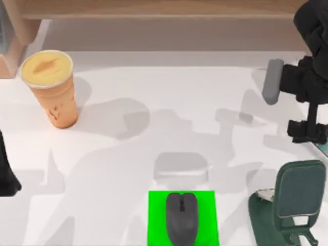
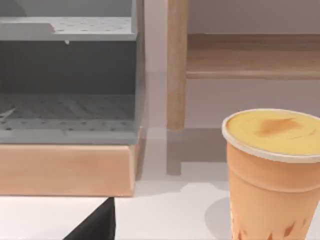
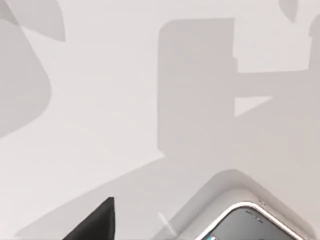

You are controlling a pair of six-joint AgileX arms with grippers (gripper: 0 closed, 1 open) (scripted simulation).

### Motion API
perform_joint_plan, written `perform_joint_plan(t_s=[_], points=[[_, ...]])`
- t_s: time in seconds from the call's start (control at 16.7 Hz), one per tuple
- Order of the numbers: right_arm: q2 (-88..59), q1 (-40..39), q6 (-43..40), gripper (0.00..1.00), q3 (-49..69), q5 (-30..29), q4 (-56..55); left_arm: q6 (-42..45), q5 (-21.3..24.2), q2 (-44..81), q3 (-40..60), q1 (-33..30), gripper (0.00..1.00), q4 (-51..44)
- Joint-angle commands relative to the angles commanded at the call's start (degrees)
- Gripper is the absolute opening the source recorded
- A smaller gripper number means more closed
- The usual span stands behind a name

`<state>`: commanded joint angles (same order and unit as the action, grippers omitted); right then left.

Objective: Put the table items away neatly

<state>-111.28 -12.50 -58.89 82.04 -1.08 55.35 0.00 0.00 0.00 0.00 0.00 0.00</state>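
Seemingly the right pincer [image 1: 307, 130], whose grip state I cannot tell, hangs at the bench's [image 1: 128, 154] far right with the smartphone [image 3: 252, 222] just beneath it, the dark green stand [image 1: 300, 197] waiting directly nearward of both.

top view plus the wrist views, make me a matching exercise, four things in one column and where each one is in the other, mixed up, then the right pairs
Things:
1. computer mouse
2. orange cup
3. dark green stand
4. smartphone

Places:
A. far left of the table, standing upright
B. near right corner of the table
C. lying on the bright green pad
D. lying flat on the white surface just under the right arm's wrist camera

Pairs: 1-C, 2-A, 3-B, 4-D
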Motion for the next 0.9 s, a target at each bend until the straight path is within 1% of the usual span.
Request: perform_joint_plan(t_s=[0.24,0.42,0.6,0.9], points=[[2.67,8.77,13.80,1.00,-3.89,0.90,0.87,0.00,0.00,0.00,0.00,0.00,1.00,0.00],[4.50,13.15,20.79,1.00,-6.77,1.64,1.41,0.00,0.00,0.00,0.00,0.00,1.00,0.00],[5.59,15.34,24.31,1.00,-8.66,2.13,1.74,0.00,0.00,0.00,0.00,0.00,1.00,0.00],[5.52,15.27,24.58,1.00,-8.75,2.10,1.67,0.00,0.00,0.00,0.00,0.00,1.00,0.00]])
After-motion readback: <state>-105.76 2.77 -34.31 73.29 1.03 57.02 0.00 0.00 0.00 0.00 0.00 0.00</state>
